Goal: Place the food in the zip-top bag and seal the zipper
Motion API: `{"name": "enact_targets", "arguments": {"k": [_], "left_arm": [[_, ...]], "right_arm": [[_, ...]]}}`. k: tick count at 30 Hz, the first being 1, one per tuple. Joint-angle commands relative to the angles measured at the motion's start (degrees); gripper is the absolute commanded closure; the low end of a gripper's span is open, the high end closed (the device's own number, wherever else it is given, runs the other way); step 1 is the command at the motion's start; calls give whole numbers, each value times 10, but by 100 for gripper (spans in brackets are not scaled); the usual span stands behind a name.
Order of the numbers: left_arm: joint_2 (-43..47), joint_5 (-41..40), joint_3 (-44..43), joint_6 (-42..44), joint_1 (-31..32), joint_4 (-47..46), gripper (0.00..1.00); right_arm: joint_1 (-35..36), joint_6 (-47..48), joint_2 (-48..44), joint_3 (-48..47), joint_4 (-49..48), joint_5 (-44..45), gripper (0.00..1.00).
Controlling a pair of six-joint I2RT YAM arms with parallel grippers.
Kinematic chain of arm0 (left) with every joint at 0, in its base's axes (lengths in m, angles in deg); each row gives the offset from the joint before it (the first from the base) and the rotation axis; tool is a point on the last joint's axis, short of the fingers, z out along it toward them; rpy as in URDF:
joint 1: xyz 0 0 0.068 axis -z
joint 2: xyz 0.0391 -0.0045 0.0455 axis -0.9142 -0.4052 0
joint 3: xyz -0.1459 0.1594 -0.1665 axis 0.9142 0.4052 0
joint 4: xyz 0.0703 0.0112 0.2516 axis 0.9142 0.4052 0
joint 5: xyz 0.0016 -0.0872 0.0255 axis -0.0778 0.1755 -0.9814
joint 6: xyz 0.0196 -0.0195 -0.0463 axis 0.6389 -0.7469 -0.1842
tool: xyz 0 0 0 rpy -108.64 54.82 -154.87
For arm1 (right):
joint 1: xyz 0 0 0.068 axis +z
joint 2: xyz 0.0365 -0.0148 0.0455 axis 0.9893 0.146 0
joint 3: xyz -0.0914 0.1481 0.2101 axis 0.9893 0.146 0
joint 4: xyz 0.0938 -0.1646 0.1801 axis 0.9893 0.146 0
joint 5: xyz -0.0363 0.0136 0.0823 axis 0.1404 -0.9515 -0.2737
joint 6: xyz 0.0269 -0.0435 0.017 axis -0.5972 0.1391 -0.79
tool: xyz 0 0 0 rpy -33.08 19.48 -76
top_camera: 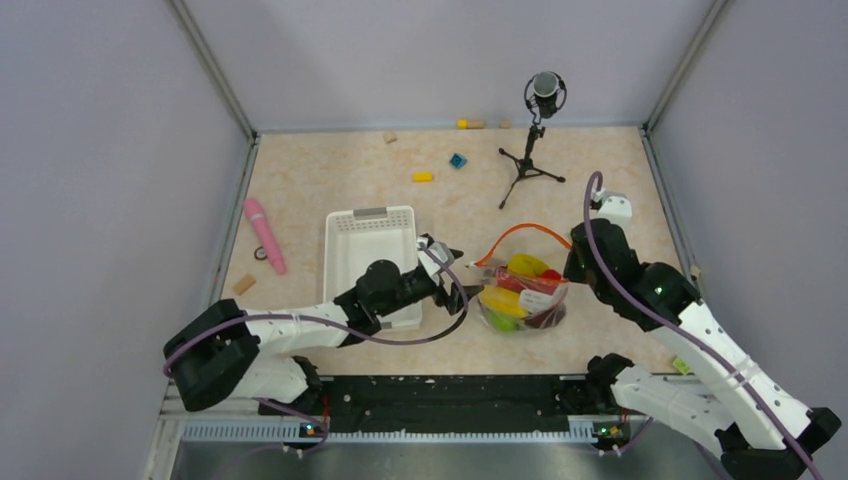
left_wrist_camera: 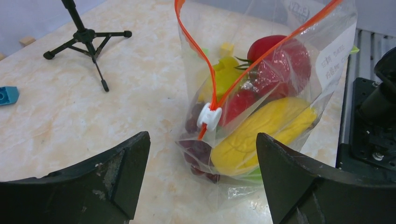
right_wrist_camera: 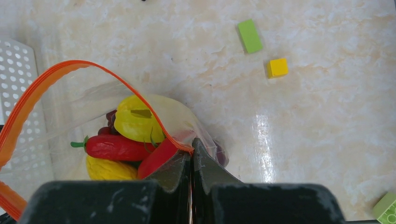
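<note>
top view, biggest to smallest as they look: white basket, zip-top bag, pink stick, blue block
1-2. white basket and zip-top bag: they look about alike, so not ranked
3. pink stick
4. blue block, clearly smallest

Lab-type robot test cell: plain grey enclosure walls (top_camera: 100, 150) on three sides, marble-look tabletop (top_camera: 330, 170), mic on tripod (top_camera: 534, 135) well beyond both jaws, black mounting rail (top_camera: 450, 390) behind them, toy blocks (top_camera: 423, 177) scattered.

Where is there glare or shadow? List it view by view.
Right wrist: white glare streak on the table beside the zip-top bag. Left wrist: sheen on the bag's crinkled plastic, dark fingers in front. Top external: soft, even light.
</note>
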Motion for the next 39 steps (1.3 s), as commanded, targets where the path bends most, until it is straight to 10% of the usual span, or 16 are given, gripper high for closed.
{"name": "enact_targets", "arguments": {"k": [1,16,26,31,39], "left_arm": [[-29,67,-18,-32,-28,-118,13],[-134,220,-31,-102,-77,-249,29],[-187,291,-42,-156,-101,-311,68],[-178,305,-38,-156,-107,-304,100],[-91,317,-36,-92,-111,-149,100]], "right_arm": [[-8,1,-19,-1,-16,-14,100],[-8,-3,-38,-1,-12,-19,100],[-8,-5,-38,3,-12,-20,100],[-8,-6,-37,4,-12,-13,100],[-8,15,-35,-16,11,44,100]]}}
